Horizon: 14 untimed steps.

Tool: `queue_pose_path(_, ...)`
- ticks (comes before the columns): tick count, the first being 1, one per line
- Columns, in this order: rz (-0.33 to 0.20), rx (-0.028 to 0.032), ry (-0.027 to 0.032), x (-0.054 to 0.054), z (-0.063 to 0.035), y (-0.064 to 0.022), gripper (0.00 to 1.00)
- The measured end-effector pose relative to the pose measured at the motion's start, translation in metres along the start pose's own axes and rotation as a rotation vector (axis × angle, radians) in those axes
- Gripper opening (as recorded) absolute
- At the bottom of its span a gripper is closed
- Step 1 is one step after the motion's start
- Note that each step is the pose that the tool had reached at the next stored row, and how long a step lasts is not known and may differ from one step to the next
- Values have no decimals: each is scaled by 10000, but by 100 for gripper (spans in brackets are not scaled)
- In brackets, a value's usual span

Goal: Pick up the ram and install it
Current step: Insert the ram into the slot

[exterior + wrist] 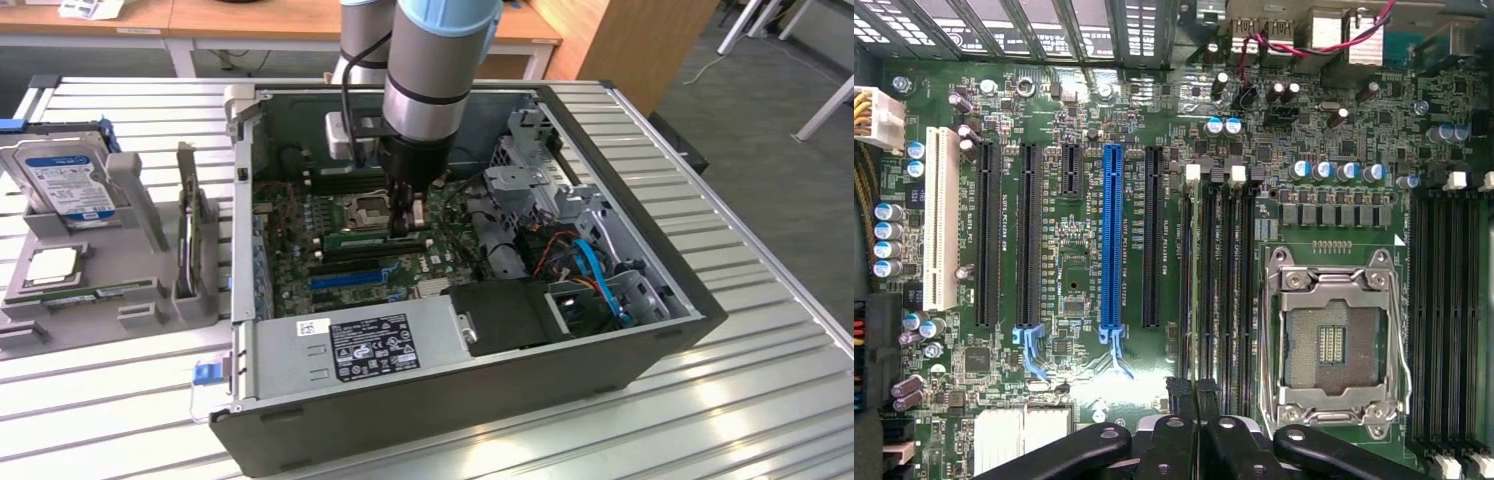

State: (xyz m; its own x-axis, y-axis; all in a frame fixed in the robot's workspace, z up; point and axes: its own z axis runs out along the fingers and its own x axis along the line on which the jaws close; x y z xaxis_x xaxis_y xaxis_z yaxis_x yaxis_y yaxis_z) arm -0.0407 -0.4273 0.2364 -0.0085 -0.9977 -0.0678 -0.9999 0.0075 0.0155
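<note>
tool covers one end of ram

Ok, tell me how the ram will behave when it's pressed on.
The ram is a thin flat board, so probably stiff lengthwise yet fragile if twisted. Held on edge by the gripper, it looks light and could tip sideways under pressure.

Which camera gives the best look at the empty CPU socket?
The wrist view: the CPU socket lies whole, face-on, metal frame and contacts plain. The exterior view shows it small and slanted.
</note>
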Motion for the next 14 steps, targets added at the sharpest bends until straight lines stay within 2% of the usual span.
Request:
queue_pose_path(9,-34,-1,4,-1,4,0,11)
queue_pose_path(14,-38,69,2,0,4,1,11)
